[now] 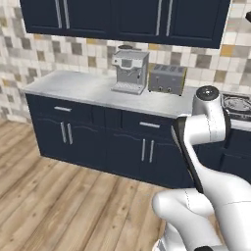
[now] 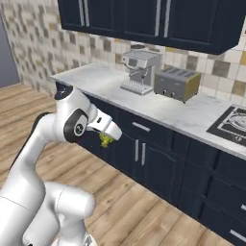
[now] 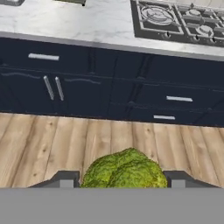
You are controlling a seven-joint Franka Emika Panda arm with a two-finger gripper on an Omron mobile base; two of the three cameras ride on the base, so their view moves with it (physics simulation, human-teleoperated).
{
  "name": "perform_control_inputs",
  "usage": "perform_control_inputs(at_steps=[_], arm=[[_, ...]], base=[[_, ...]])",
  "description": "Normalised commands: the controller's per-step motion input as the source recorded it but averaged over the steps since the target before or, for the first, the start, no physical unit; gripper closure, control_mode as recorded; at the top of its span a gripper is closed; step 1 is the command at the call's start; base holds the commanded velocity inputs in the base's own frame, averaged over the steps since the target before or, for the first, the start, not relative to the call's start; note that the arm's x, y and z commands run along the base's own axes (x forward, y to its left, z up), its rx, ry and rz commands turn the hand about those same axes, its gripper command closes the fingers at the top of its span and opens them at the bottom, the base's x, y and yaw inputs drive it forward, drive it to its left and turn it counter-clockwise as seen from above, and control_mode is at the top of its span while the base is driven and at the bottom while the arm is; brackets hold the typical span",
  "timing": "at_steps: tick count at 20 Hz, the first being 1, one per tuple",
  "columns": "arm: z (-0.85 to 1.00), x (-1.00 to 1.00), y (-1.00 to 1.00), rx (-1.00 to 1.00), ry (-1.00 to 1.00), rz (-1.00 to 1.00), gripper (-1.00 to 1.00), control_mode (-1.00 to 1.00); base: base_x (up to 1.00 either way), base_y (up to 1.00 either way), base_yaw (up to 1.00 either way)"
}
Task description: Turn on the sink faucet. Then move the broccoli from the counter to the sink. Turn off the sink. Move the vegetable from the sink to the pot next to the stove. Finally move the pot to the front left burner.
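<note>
One vegetable is in play: the broccoli [image 3: 124, 169] sits between the two dark finger tips of the gripper [image 3: 119, 179], and the jaws are clamped on it from either side. The right base view shows it as a small yellow-green lump [image 2: 105, 140] hanging under the hand, out in front of the dark blue lower cabinets [image 2: 144, 153] and above the wood floor [image 3: 52, 144], well clear of the marble counter [image 2: 158, 108].

Judging by that, the task is somewhere in its middle. The floret is off the counter and being carried, which fits either the trip to the sink or the trip from the sink to the pot; these pictures do not settle which. The stove [image 3: 179, 19] lies at the far right of the counter, in line with the direction the hand looks, so the second reading seems the likelier one, but that is a guess. Whether the water was turned on and off cannot be checked here.

Along the counter to the left of the stove stand a toaster [image 2: 177, 84] and, beyond it, a coffee machine [image 2: 139, 72].

Certainly left to do: set the broccoli into the pot beside the stove, then lift that pot onto the front left burner.
</note>
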Motion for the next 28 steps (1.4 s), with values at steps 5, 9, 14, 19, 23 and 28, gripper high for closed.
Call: perform_control_inputs(at_steps=[5,9,14,19,23,28], arm=[[0.0,0.0,0.0,0.0,0.0,0.0,1.0,1.0],[0.0,0.0,0.0,0.0,0.0,0.0,1.0,1.0],[0.0,0.0,0.0,0.0,0.0,0.0,1.0,1.0],[0.0,0.0,0.0,0.0,0.0,0.0,1.0,1.0],[0.0,0.0,0.0,0.0,0.0,0.0,1.0,1.0],[0.0,0.0,0.0,0.0,0.0,0.0,1.0,1.0]], base=[[0.1,-0.64,-0.34],[0.14,-0.64,-0.33],[0.21,-0.63,-0.3],[0.21,-0.67,-0.28],[0.21,-0.71,-0.25],[0.24,-0.69,-0.23]])
